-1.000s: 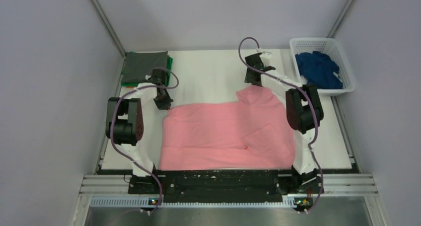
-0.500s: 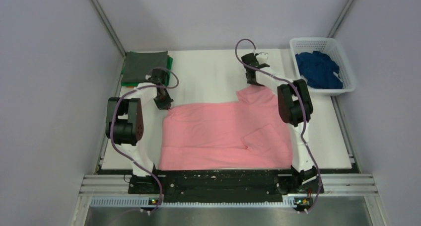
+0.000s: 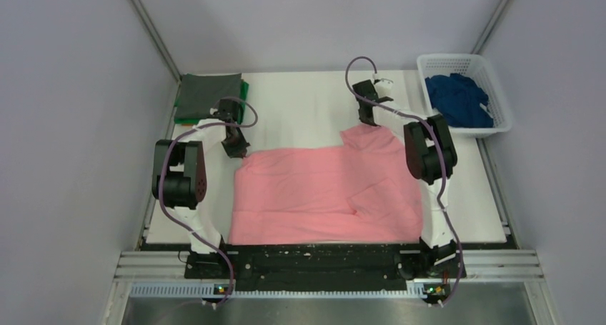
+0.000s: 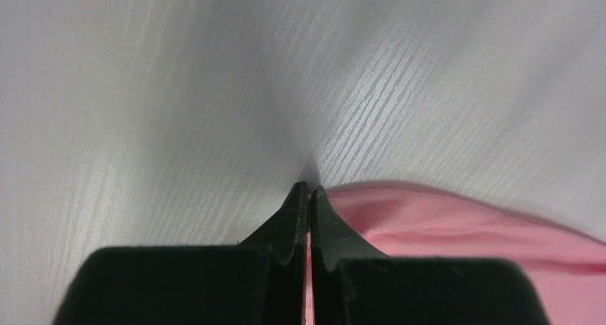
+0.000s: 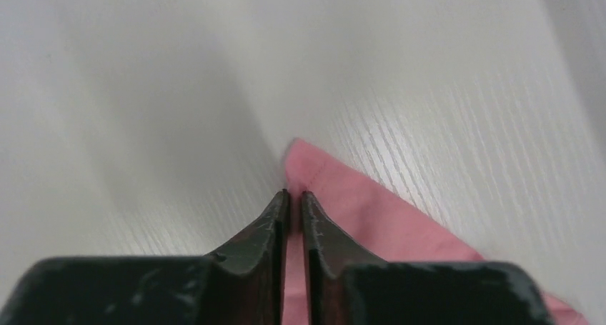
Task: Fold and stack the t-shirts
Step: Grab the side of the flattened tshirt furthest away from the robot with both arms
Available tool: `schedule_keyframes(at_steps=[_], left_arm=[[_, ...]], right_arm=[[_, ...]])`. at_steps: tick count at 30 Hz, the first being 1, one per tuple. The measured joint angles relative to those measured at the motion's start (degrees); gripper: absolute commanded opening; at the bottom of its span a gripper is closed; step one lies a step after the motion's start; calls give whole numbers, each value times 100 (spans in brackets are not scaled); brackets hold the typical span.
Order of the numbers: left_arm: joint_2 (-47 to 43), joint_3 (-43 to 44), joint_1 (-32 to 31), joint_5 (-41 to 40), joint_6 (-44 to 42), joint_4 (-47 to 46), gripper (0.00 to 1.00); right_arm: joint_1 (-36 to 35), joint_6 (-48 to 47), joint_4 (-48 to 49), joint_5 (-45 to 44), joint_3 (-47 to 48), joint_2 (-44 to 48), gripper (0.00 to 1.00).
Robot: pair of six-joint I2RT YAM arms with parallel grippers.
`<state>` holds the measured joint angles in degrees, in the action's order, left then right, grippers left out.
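A salmon-pink t-shirt (image 3: pixel 325 196) lies spread flat in the middle of the white table. My left gripper (image 3: pixel 239 152) is at its far left corner, shut, with a strip of pink cloth (image 4: pixel 457 225) between the jaws (image 4: pixel 308 189). My right gripper (image 3: pixel 369 121) is at the shirt's far right corner, its jaws pinched on the pink tip (image 5: pixel 364 211) close to the tabletop (image 5: pixel 294 194). A grey shirt (image 3: pixel 209 96) lies folded on a green one (image 3: pixel 245 93) at the far left. A dark blue shirt (image 3: pixel 457 100) lies crumpled in the basket.
The white lattice basket (image 3: pixel 500 128) stands at the far right corner of the table. The folded stack sits against the left wall. Bare white tabletop (image 3: pixel 300 103) lies beyond the pink shirt, between the stack and the basket.
My right gripper has closed from wide open onto the pink shirt's far right corner, shifting slightly. The left gripper has stayed shut in place.
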<state>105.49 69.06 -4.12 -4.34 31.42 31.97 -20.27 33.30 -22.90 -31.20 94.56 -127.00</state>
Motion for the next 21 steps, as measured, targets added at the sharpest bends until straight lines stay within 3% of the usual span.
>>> schedule_keyframes(at_steps=[2, 11, 21], left_arm=[[0, -2, 0, 26, 0, 0, 0], [-474, -304, -52, 50, 13, -31, 0], [-1646, -1021, -247, 55, 140, -190, 0]], right_arm=[[9, 90, 140, 52, -186, 103, 0], [46, 31, 372, 219, -695, 463, 0], [39, -271, 767, 719, -2715, 2723, 0]])
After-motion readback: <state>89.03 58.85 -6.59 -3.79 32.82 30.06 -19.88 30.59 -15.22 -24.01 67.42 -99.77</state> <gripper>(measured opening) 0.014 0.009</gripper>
